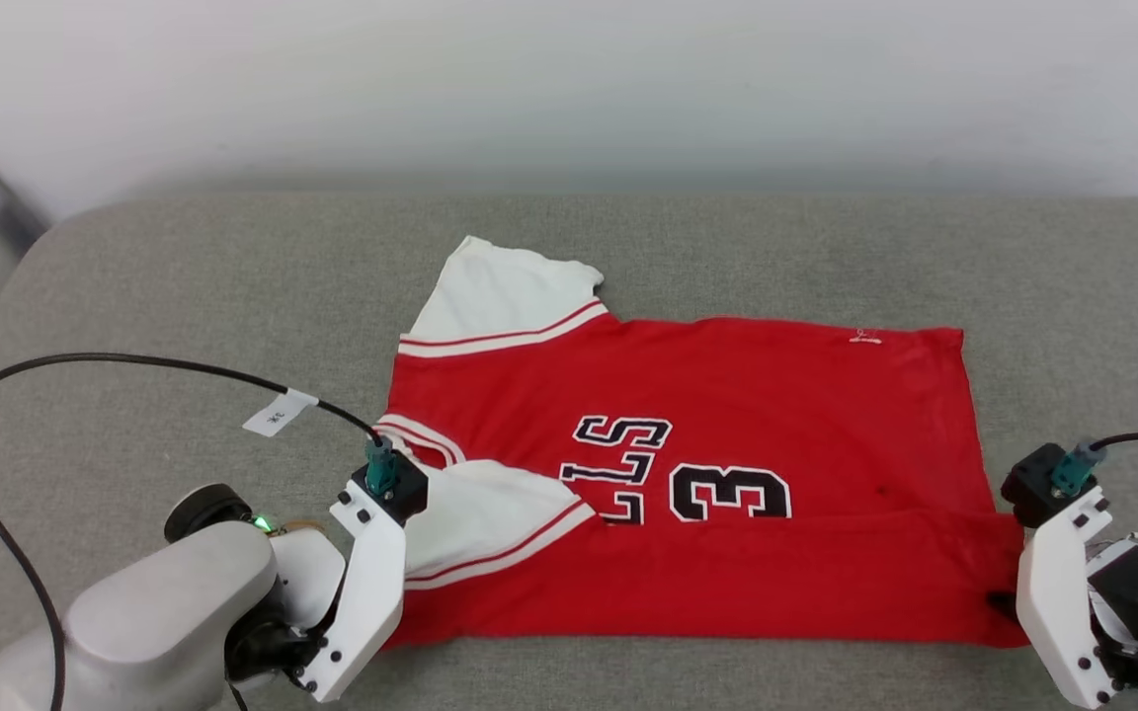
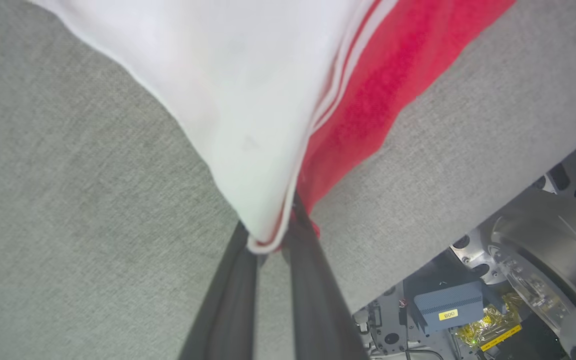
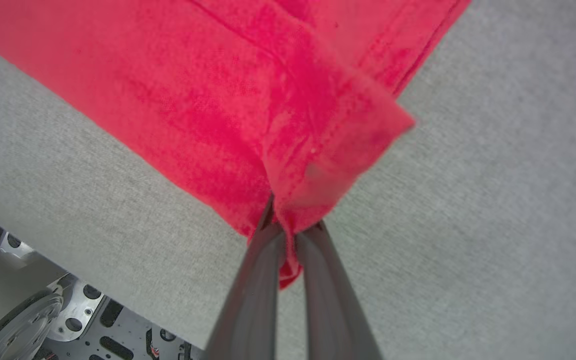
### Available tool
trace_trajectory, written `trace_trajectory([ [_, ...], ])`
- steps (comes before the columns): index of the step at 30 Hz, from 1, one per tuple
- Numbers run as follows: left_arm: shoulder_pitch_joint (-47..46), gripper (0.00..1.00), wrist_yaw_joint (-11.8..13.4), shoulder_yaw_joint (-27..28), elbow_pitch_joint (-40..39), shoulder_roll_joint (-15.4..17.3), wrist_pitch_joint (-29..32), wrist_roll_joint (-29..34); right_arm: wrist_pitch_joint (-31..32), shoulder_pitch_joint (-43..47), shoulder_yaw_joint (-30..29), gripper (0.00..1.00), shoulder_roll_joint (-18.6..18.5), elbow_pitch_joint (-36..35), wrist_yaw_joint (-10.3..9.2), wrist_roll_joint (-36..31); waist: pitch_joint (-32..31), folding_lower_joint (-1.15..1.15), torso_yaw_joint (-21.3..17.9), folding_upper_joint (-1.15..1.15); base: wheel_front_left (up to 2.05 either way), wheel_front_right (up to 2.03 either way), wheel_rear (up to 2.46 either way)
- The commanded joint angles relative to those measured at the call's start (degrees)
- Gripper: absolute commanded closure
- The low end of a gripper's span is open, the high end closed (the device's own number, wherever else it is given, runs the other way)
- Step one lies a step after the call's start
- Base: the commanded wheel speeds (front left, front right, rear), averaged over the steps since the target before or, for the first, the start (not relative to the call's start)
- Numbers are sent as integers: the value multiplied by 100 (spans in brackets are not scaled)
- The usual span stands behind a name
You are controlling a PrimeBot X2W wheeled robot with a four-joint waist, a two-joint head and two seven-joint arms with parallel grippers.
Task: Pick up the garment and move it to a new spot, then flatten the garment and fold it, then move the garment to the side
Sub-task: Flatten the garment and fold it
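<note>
From the head camera I can't see the left fingers, and only a dark tip of the right ones: the white wrist housings (image 1: pixel 366 592) cover the rest, and the right arm (image 1: pixel 1137 602) is cut off by the frame's edge. The garment (image 1: pixel 727 395) lies spread across the middle of the grey upholstered surface (image 1: pixel 134 296), neck toward the left arm. Its near edge is folded over, so the black lettering (image 1: pixel 727 489) is partly covered. The left gripper (image 2: pixel 270 240) sits low at the near left corner, fingers (image 2: pixel 318 300) pinching white sleeve and red body together; that cloth is blurred up close. The right gripper (image 3: pixel 293 232) is at the near right corner, fingers (image 3: pixel 253 300) pressed onto bunched red hem.
</note>
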Motion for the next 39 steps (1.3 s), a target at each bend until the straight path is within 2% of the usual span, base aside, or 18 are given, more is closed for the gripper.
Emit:
trace_trajectory([
  [1, 83, 100, 3, 3, -14, 47, 23, -35, -24, 70, 12, 100, -68, -42, -4, 48, -151, 0, -65, 0, 0, 0, 0],
  [9, 525, 100, 3, 5, -492, 329, 314, -177, -73, 580, 78, 100, -790, -686, -5, 469, -386, 0, -110, 0, 0, 0, 0],
  [12, 767, 100, 3, 4, -680, 414, 393, -258, -73, 789, 7, 100, -896, -742, -6, 579, -398, 0, -124, 0, 0, 0, 0],
  [15, 896, 100, 3, 7, -706, 471, 330, -286, -75, 987, -66, 100, -795, -623, -6, 710, -367, 0, -130, 0, 0, 0, 0],
  [16, 916, 100, 3, 8, -684, 464, 302, -237, -61, 1036, -97, 72, -755, -571, -6, 746, -357, 0, -120, 0, 0, 0, 0],
  [17, 933, 76, 3, 4, -650, 458, 279, -199, -34, 1070, -96, 39, -735, -529, -6, 723, -353, 0, -115, 0, 0, 0, 0],
  [18, 922, 0, 3, 6, -623, 449, 209, -152, -34, 1080, -100, 0, -724, -506, -6, 664, -352, 0, -107, 0, 0, 0, 0],
  [21, 876, 0, 3, 16, -607, 450, 63, -196, -141, 1156, -191, 0, -624, -441, -4, 634, -380, 0, -83, 0, 0, 0, 0],
  [24, 688, 0, 2, 80, -663, 582, -28, -227, -357, 1188, -370, 0, -635, -405, -4, 541, -445, 0, -52, 0, 0, 0, 0],
  [30, 233, 0, 4, 349, -867, 868, -170, -334, -1529, 1154, -1141, 0, -496, -354, -4, 74, -535, 0, -62, 0, 0, 0, 0],
  [33, -29, 0, 10, 561, -930, 921, -308, -307, -2203, 1161, -1629, 0, -308, -340, -6, -359, -522, 0, -137, 0, 0, 0, 0],
  [36, -333, 0, 181, 748, -769, 847, -736, 78, -2882, 1195, -2287, 0, 80, -331, -4, -789, -473, 0, -237, 0, 0, 0, 0],
  [39, -654, 0, 376, 880, -448, 637, -1238, 513, -3432, 1323, -2969, 0, 521, -518, -4, -1302, -356, 0, -339, 0, 0, 0, 0],
])
